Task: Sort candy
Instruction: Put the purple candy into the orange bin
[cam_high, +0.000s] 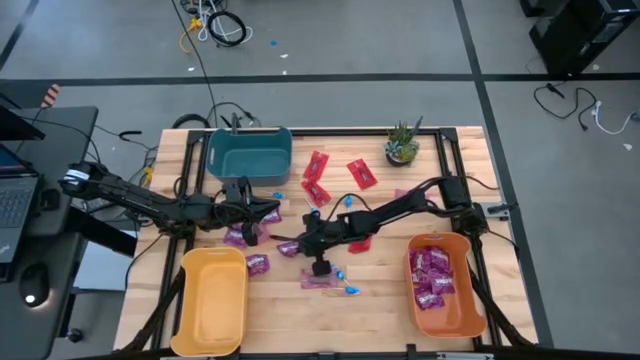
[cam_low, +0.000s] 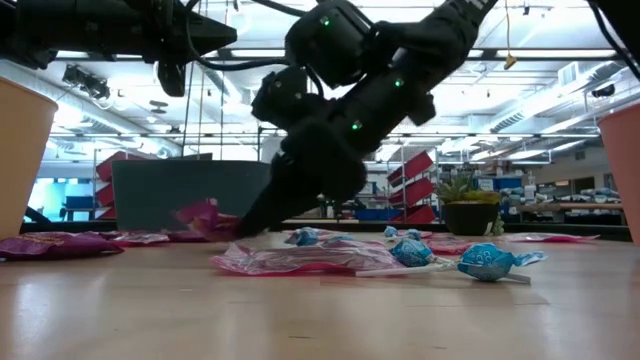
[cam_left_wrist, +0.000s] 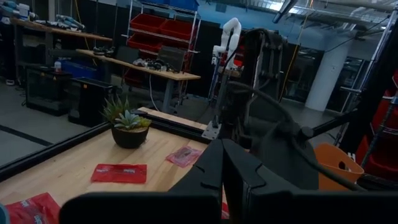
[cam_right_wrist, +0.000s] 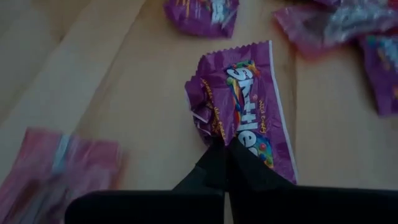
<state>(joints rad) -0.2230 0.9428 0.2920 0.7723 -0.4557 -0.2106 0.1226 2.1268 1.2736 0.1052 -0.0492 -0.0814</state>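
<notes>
A purple candy packet (cam_right_wrist: 249, 112) lies near the table's middle (cam_high: 288, 248), and my right gripper (cam_right_wrist: 225, 152) (cam_high: 300, 246) is shut on its crumpled edge. More purple packets (cam_high: 240, 235) lie around it. Red packets (cam_high: 361, 173) lie farther back, and blue lollipops (cam_high: 347, 285) (cam_low: 487, 262) lie toward the near edge. My left gripper (cam_left_wrist: 224, 177) (cam_high: 262, 207) is shut on nothing; it hangs above the purple packets in front of the teal bin. My right gripper pinches the packet's crumpled edge (cam_right_wrist: 210, 127) between its two fingertips, partway along one long side. The fingers slant down at it from the table's right. The edge is bunched up at the fingers; the rest of the packet sticks up, tilted off the wood.
A teal bin (cam_high: 250, 152) stands at the far left, a yellow bin (cam_high: 213, 298) at the near left, and an orange bin (cam_high: 470, 300) holding purple packets at the near right. A potted plant (cam_high: 402, 145) stands at the back. A pink packet (cam_low: 300, 260) lies beside the lollipops.
</notes>
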